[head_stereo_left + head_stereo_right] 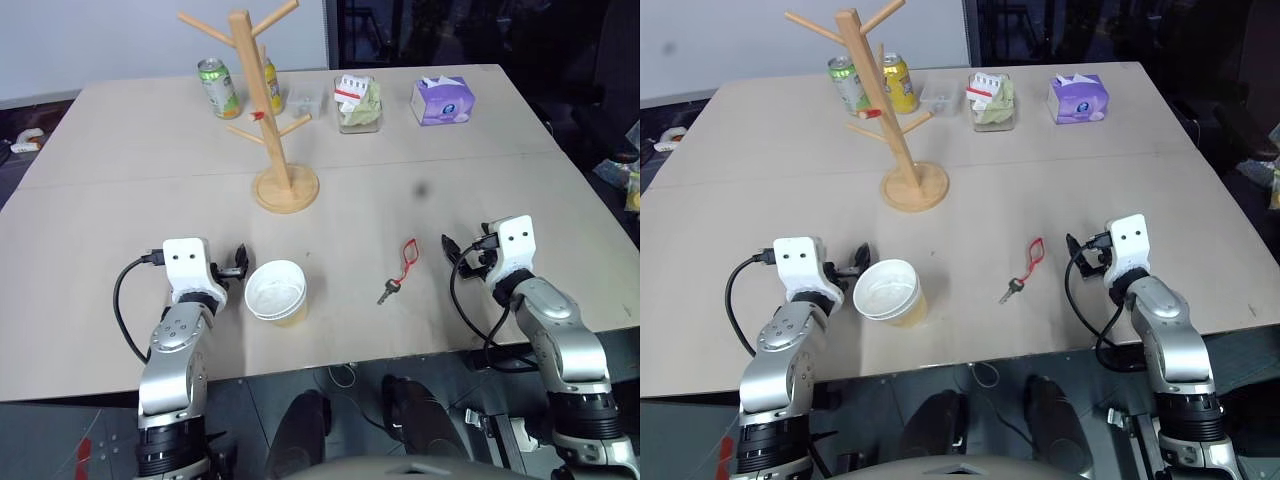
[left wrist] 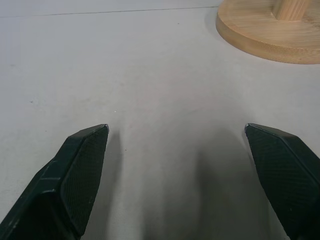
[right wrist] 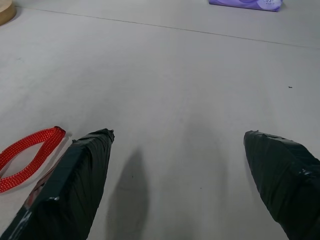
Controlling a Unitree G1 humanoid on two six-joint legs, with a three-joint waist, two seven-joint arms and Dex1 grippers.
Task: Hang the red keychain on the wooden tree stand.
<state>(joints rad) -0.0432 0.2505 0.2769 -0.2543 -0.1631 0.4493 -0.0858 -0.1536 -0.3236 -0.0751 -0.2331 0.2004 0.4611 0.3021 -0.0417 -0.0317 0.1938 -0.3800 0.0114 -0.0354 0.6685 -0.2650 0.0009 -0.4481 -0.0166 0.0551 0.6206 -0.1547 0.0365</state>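
Observation:
The red keychain (image 1: pixel 405 256) lies flat on the table, its red cord loop leading to a small dark key (image 1: pixel 387 292) on the near side. My right gripper (image 1: pixel 460 250) hovers open just to the right of it, and the cord (image 3: pixel 27 157) shows beside one finger in the right wrist view. The wooden tree stand (image 1: pixel 270 110) rises upright from its round base (image 1: pixel 286 188) at the table's middle back. My left gripper (image 1: pixel 238 264) is open and empty near the front left, with the stand's base (image 2: pixel 270 30) ahead of it.
A white cup (image 1: pixel 276 290) sits right beside my left gripper. Along the far edge stand a green can (image 1: pixel 217 87), a yellow can (image 1: pixel 271 88), a clear jar of packets (image 1: pixel 358 103) and a purple tissue box (image 1: pixel 441 100). The table's front edge (image 1: pixel 400 355) is close.

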